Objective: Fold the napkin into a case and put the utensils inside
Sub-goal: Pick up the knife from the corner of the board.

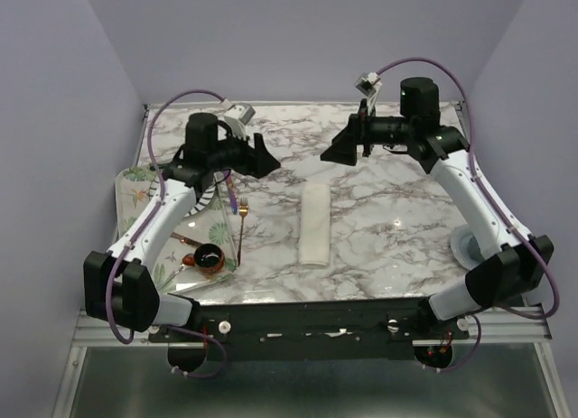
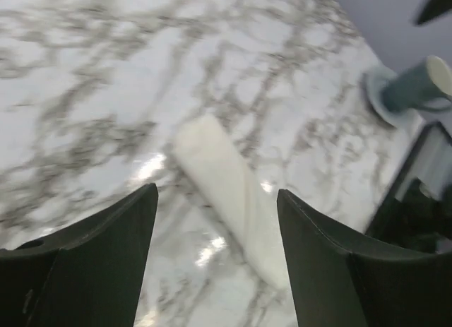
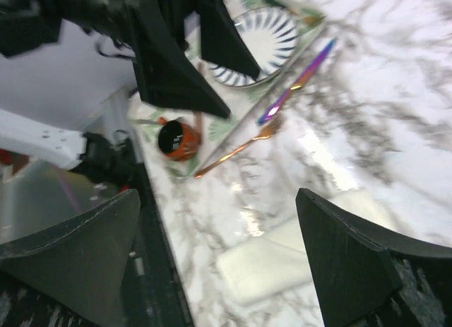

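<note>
- The napkin (image 1: 315,225) lies flat near the middle of the marble surface (image 1: 388,206), folded into a narrow, long strip that runs from near to far.
- Nothing lies on the strip, and neither tool touches it.
- The fork (image 1: 241,227) lies to the left of the napkin and apart from it, tines toward the far side and handle pointing near.
- The purple-blue utensil (image 1: 233,204) lies just beside the fork's tines, on their left. Whether the two touch cannot be told.
- From the right wrist view, the purple-blue utensil (image 3: 300,80) and the fork (image 3: 236,149) lie slanted on the bare marble, both outside the napkin (image 3: 282,260).
- The left tool (image 1: 262,156) hangs above the surface, far and left of the napkin. Its fingers (image 2: 106,263) stand apart with nothing between them, and the napkin (image 2: 226,193) shows below through the gap.
- The right tool (image 1: 341,152) hangs above the surface on the far side, right of the left tool and facing it. Its fingers (image 3: 353,263) are spread wide and empty.
- A small orange cup (image 1: 209,256) stands at the near left, beside the fork's handle.
- A striped plate (image 3: 272,41) sits on a leaf-patterned mat (image 1: 135,188) at the left edge.
- A teal cup (image 2: 413,87) stands on a saucer at the right side, well apart from the napkin.
</note>
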`<action>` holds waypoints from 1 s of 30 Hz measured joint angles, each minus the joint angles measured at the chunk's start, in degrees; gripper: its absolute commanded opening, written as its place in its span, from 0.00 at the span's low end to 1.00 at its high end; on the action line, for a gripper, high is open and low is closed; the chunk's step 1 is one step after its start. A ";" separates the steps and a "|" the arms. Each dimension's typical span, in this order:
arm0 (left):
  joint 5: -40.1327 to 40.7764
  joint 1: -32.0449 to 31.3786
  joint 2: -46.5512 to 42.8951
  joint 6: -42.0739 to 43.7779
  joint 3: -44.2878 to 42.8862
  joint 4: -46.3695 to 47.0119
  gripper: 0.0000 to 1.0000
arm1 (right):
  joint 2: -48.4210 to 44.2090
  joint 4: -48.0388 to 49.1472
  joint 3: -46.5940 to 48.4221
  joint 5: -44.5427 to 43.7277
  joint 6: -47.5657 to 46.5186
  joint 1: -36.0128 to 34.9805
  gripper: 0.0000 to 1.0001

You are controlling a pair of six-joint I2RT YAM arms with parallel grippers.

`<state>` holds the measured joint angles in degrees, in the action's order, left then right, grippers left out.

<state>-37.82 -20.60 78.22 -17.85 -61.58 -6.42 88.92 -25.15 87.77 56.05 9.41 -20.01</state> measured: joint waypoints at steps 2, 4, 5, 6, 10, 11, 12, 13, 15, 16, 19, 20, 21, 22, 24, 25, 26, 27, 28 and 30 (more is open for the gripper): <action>4.17 4.26 -0.46 4.57 -4.61 -7.34 0.67 | -3.43 -2.38 0.46 -4.59 -4.11 0.22 1.00; 11.93 6.60 -0.37 7.37 -9.03 -13.27 0.51 | -6.84 -5.11 0.02 -10.60 -7.37 0.28 1.00; 15.67 6.97 -0.17 9.03 -11.37 -16.57 0.45 | -8.07 -6.05 -0.13 -13.11 -8.15 0.31 1.00; 17.70 7.04 -0.02 10.03 -12.44 -18.47 0.40 | -9.09 -7.10 -0.17 -15.76 -9.09 0.31 1.00; 23.52 7.82 2.75 12.28 -14.60 -26.99 0.38 | -12.39 -10.80 -2.93 -22.93 -14.51 0.33 1.00; 24.96 7.98 3.61 12.26 -13.60 -28.76 0.38 | -12.92 -11.19 -4.07 -23.67 -15.39 0.35 1.00; 25.94 8.13 4.39 12.22 -12.48 -30.21 0.38 | -13.84 -12.22 -6.40 -24.59 -16.57 0.46 1.00; 27.04 8.28 5.38 12.00 -10.62 -31.47 0.38 | -14.47 -13.03 -8.28 -25.44 -17.33 0.61 1.00; 28.70 8.55 7.43 11.13 -7.43 -34.67 0.38 | -15.15 -14.19 -11.39 -26.43 -18.49 1.01 1.00; 29.38 8.55 8.41 10.75 -6.10 -35.98 0.38 | -15.34 -14.88 -12.83 -26.88 -18.84 1.16 1.00; 31.34 8.74 10.69 9.40 -4.55 -38.84 0.38 | -15.34 -15.78 -15.65 -28.11 -19.96 2.19 1.00; 31.95 8.87 11.26 9.01 -4.63 -39.04 0.38 | -15.34 -16.13 -16.39 -28.44 -20.24 2.58 1.00; 32.83 8.87 12.04 8.31 -5.31 -39.28 0.39 | -15.34 -16.22 -16.70 -28.52 -20.44 2.78 1.00; 33.24 8.90 12.74 8.02 -6.01 -39.52 0.40 | -15.34 -16.33 -16.87 -28.65 -20.52 2.95 1.00; 34.82 9.03 16.04 6.86 -9.73 -39.36 0.41 | -15.34 -16.52 -17.03 -29.07 -20.83 3.39 1.00; 35.41 9.05 17.35 6.40 -11.54 -39.36 0.41 | -15.34 -16.50 -17.03 -29.29 -20.90 3.54 1.00; 36.00 9.14 19.37 5.92 -13.60 -39.10 0.42 | -15.34 -16.50 -17.03 -29.53 -21.00 3.61 1.00; 36.59 9.18 21.53 5.49 -16.28 -38.73 0.42 | -15.34 -16.50 -17.03 -29.77 -21.05 3.63 1.00; 37.24 9.25 23.63 4.98 -18.45 -38.58 0.43 | -15.32 -16.52 -17.03 -29.99 -21.09 3.65 1.00; 38.23 9.35 27.98 4.15 -22.95 -38.01 0.45 | -15.32 -16.50 -17.00 -30.34 -21.14 3.85 1.00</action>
<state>0.40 -11.25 106.19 -13.69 -84.53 -44.42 73.60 -41.65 70.76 25.71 -11.73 -16.16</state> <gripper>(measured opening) 0.421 0.998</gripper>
